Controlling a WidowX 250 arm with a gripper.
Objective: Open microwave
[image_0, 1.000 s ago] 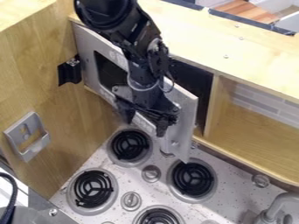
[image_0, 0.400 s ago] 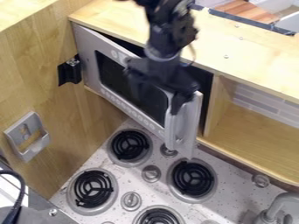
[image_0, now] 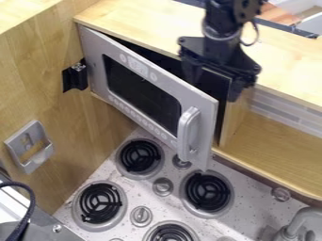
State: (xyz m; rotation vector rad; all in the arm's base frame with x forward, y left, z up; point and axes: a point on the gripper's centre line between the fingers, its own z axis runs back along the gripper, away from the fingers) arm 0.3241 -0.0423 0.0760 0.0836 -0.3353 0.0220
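Though ajar — microwave door [image_0: 148,96], unreadable print [image_0: 138,66]

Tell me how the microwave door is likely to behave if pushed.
The microwave door should swing rather than slide, since its left edge meets the cabinet while its handle side stands away. It looks stiff: a flat, straight-edged panel that probably won't flex much. Pushing near the handle likely takes less effort, being far from that left edge.
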